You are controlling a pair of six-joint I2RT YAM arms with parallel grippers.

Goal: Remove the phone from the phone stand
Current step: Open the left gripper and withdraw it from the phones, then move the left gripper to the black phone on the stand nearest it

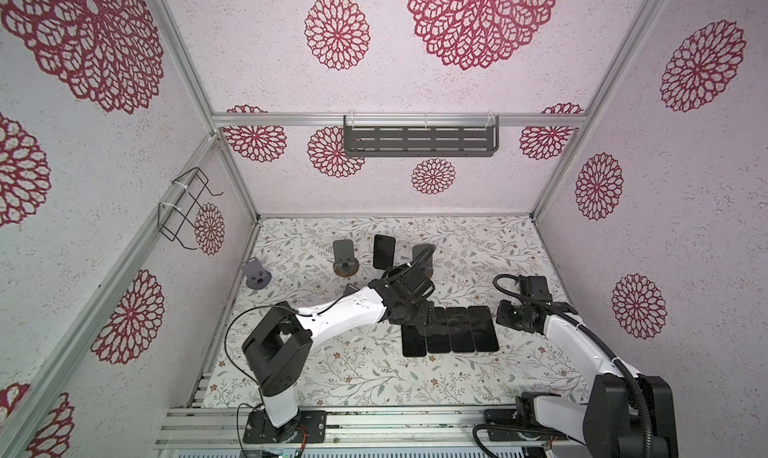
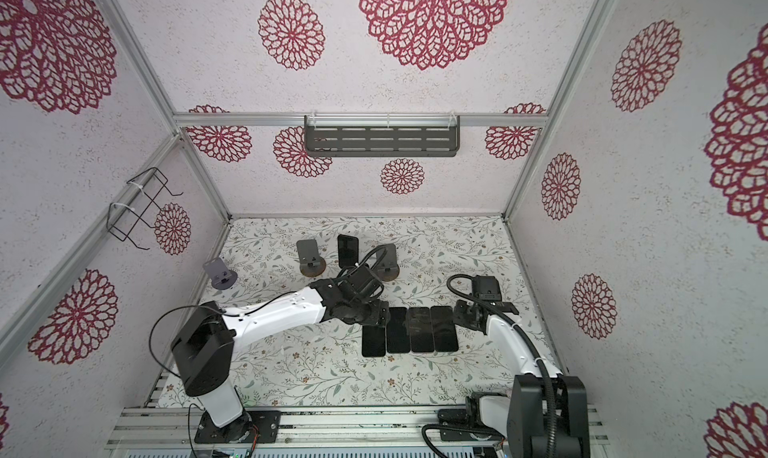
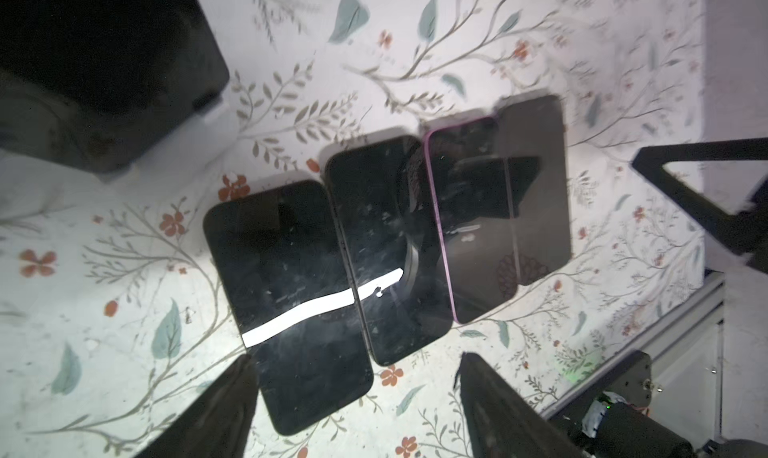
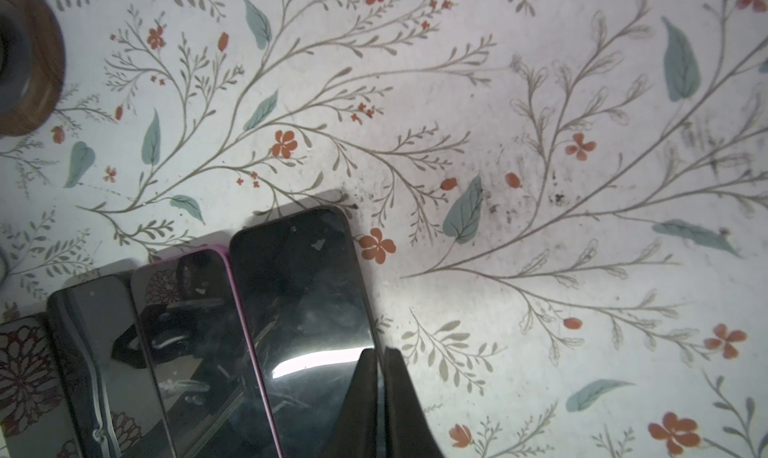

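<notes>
At the back of the floral table a dark phone [image 1: 383,251] [image 2: 348,250] stands upright, and the phone stand under it is hidden behind it. Nearer the front, several dark phones [image 1: 451,331] lie flat side by side. My left gripper [image 1: 428,318] [image 3: 361,377] hovers open over the far end of the leftmost flat phone [image 3: 291,302], holding nothing. The right gripper [image 1: 500,315] [image 4: 380,393] is at the outer edge of the rightmost flat phone [image 4: 307,310]. Its fingers are almost together with nothing between them.
Empty stands sit at the back: a grey one on a wooden base [image 1: 345,257] [image 4: 29,61], a lilac one [image 1: 256,274] by the left wall, and one [image 1: 424,256] partly behind my left arm. A slotted shelf [image 1: 419,141] and a wire rack [image 1: 187,208] hang on the walls.
</notes>
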